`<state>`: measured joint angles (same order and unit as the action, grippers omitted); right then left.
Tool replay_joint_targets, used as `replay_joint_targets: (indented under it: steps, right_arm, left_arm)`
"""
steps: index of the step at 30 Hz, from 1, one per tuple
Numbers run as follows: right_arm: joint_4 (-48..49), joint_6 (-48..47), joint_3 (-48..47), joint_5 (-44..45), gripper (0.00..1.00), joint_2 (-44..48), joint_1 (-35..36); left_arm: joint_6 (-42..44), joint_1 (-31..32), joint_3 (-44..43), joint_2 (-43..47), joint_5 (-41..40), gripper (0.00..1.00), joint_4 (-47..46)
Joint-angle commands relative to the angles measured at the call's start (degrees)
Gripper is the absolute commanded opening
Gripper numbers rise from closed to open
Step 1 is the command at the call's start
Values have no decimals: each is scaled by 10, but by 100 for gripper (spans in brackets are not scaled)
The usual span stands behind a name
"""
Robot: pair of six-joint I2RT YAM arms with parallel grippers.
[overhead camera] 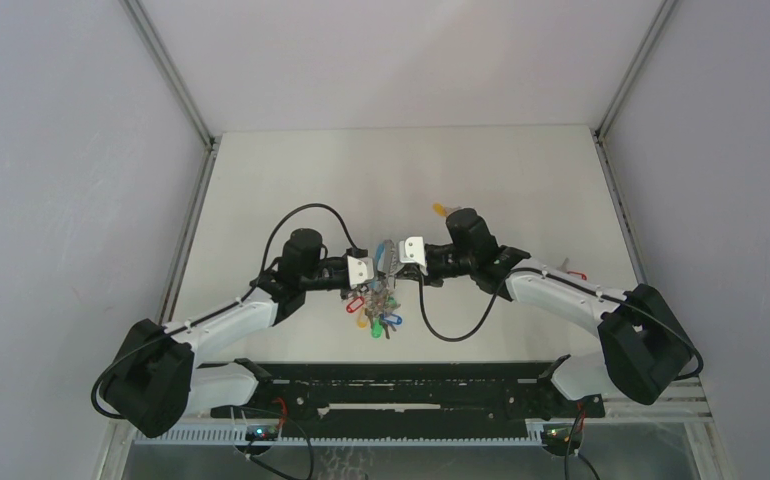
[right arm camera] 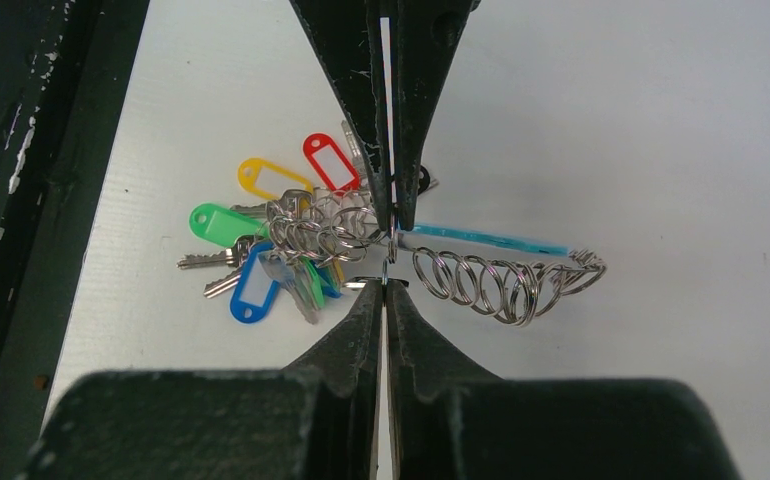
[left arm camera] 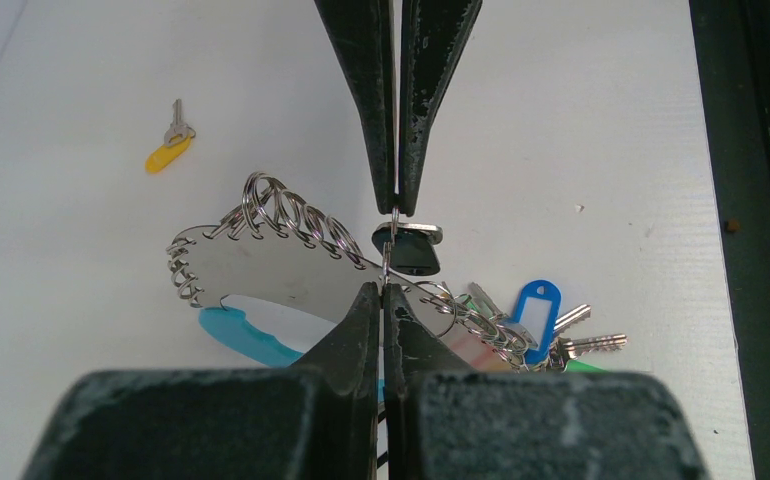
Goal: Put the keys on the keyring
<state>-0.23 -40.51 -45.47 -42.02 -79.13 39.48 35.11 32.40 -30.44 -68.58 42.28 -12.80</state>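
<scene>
Two claws meet tip to tip over the middle of the desk [overhead camera: 411,170], so the step in hand looks like the threading itself. The left claw [left arm camera: 383,288] is pinched fully closed on the metal loop of the keyring [left arm camera: 261,262]. The light-blue band [left arm camera: 246,335] lies just to that claw's left and the coloured tags [left arm camera: 536,305] spill out to its right. Directly ahead of its tips, almost touching them, sits the black-tagged key [left arm camera: 408,250]. The right claw [left arm camera: 398,205] comes in from the opposite side with no gap between its fingers, apparently gripping that key's small ring, though the contact is too fine to be sure. I judge that this key is not yet on. The next move calls for the left claw to hold the loop steady while the right works the small ring onto it, a short, closely aligned motion in which a slip would drop the key. A yellow-tagged key [left arm camera: 169,152] lies loose ahead and to the left of the left claw, well apart. What looks like a red-tagged key [overhead camera: 574,273] lies out beside the right arm, so more of the keys remain to be fetched. The desk is plain matte white and bare around the work. Pale grey walls [overhead camera: 61,150] close it in on three sides behind slim metal frame posts [overhead camera: 171,75], and a black rail [overhead camera: 391,385] runs along the near edge.
</scene>
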Motion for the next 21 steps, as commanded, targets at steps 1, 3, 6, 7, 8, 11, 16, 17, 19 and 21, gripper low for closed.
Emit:
replay_joint_targets:
  steps: [1, 3, 6, 7, 8, 11, 16, 17, 19, 21]
  right_arm:
    - [15, 10, -15, 3, 0, 11, 3]
    - [17, 9, -12, 4, 0, 15, 2]
    - [16, 10, -11, 5, 0, 17, 2]
    - [15, 10, -11, 5, 0, 18, 2]
    - [15, 9, -11, 5, 0, 19, 2]
    - [18, 9, -7, 5, 0, 24, 2]
    - [21, 10, -4, 4, 0, 30, 2]
    - [20, 10, -3, 4, 0, 30, 2]
    - [22, 10, -3, 3, 0, 29, 2]
    - [23, 11, -4, 3, 0, 27, 2]
  left_arm:
    - [-2, 4, -13, 3, 11, 0, -29]
    - [-2, 4, -13, 3, 10, 0, -28]
    - [-2, 4, -14, 2, 9, 0, -29]
    - [-2, 4, -14, 2, 8, 0, -29]
    - [-2, 4, -14, 2, 8, 0, -28]
    - [-3, 4, -14, 2, 6, 0, -29]
    - [-4, 4, -15, 0, 6, 0, -28]
    - [-4, 4, -15, -1, 7, 0, -28]
    - [-4, 4, -15, 0, 8, 0, -28]
    - [-4, 4, -15, 1, 9, 0, -27]
